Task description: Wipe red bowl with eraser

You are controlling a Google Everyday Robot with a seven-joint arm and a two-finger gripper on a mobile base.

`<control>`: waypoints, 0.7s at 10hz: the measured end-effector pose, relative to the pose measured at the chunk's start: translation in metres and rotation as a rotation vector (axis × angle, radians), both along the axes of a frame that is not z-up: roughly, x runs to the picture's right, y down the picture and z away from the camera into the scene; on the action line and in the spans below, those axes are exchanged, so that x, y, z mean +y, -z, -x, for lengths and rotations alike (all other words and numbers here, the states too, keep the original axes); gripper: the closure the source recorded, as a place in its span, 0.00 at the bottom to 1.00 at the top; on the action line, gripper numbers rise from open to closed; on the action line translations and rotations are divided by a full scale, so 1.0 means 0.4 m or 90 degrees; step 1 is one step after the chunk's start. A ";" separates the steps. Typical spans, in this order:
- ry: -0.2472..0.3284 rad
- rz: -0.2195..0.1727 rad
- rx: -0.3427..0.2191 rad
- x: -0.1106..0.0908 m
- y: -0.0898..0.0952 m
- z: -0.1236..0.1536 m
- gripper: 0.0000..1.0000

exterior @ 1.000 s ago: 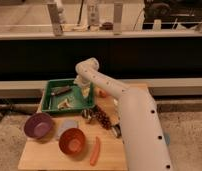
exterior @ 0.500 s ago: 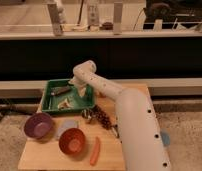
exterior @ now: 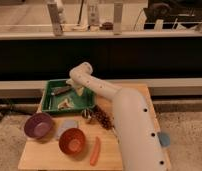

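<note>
The white arm (exterior: pixel 129 120) slants up from the lower right to a rounded wrist joint (exterior: pixel 83 75) — there it bends downward, and the gripper (exterior: pixel 77 90) hangs just beneath, partly hidden.

Tool (exterior: pixel 78 90) over green tray (exterior: pixel 48 98); pale dish (exterior: pixel 67 128), purple bowl (exterior: pixel 39 125) flank red bowl (exterior: pixel 72 141).

No text, number or brand is readable anywhere, also not on the gripper (exterior: pixel 76 90) over the green tray (exterior: pixel 46 96).

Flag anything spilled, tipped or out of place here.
Nothing stands out. The red bowl and purple bowl sit upright on the table, nothing spilled. The gripper hangs over the green tray.
</note>
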State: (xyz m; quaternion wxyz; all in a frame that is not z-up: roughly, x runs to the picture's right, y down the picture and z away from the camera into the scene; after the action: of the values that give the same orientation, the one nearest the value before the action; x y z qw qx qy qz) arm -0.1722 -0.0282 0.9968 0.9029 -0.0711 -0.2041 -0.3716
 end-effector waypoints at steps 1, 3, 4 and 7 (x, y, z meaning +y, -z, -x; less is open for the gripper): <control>0.002 -0.007 0.000 -0.007 -0.002 0.005 0.44; 0.007 -0.014 -0.001 -0.017 -0.001 0.017 0.50; 0.014 -0.019 -0.005 -0.027 0.001 0.034 0.50; 0.016 -0.011 -0.014 -0.025 -0.013 0.049 0.50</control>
State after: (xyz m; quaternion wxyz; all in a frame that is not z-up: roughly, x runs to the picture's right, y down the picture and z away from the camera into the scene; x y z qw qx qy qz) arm -0.1920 -0.0382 1.0021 0.8965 -0.0618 -0.2100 -0.3852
